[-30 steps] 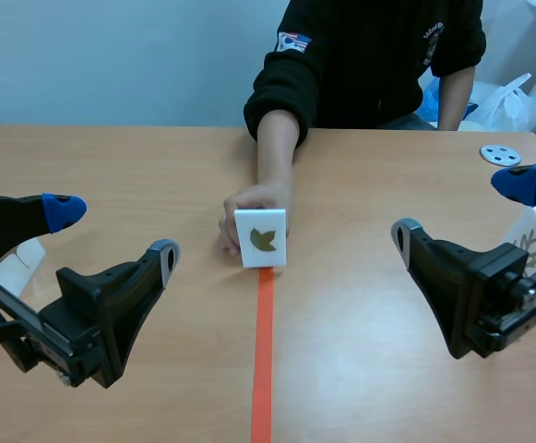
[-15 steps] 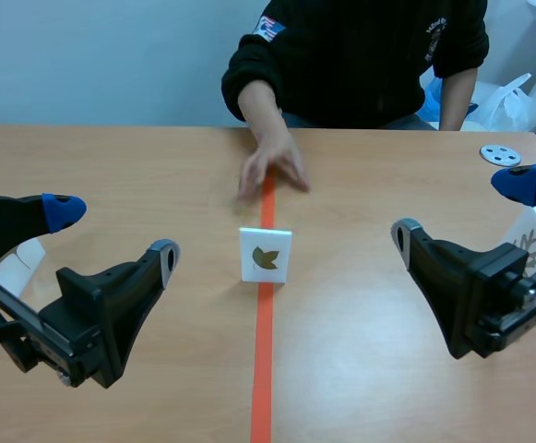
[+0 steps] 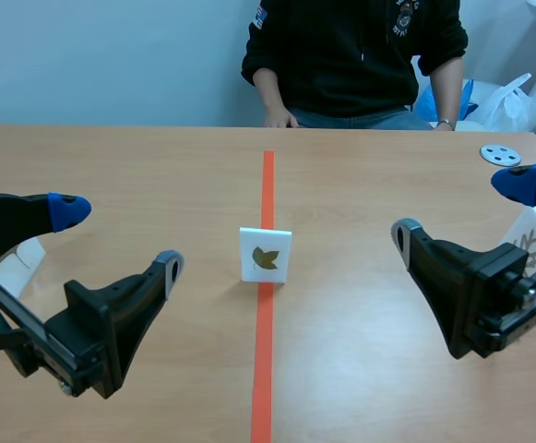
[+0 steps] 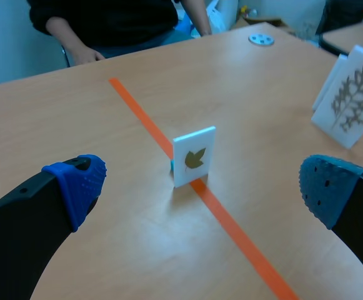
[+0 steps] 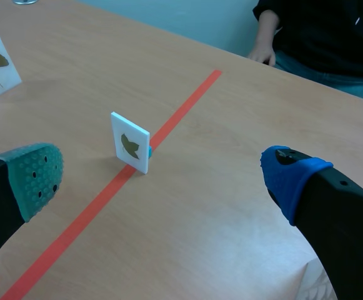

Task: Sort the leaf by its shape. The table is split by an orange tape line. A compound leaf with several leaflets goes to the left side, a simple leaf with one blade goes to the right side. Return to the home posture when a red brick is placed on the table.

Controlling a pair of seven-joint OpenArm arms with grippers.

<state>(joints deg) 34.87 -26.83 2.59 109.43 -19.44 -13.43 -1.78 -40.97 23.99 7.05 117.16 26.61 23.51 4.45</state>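
The person (image 3: pixel 351 55) across the surface (image 3: pixel 138 166) is cut off above the chest by the frame. Beside the right pincer (image 3: pixel 460 208) a white card (image 3: pixel 530 242) with a branched leaf is largely covered by the arm. Past the left pincer (image 3: pixel 118 238) a second card (image 3: pixel 17 263) is mostly hidden, so its leaf cannot be told there. Only a sliver of the blue stand (image 5: pixel 149 152) behind the middle card (image 5: pixel 130 142) is seen. The grey disc (image 3: pixel 500 154) far beyond the right pincer is too small to be identified.
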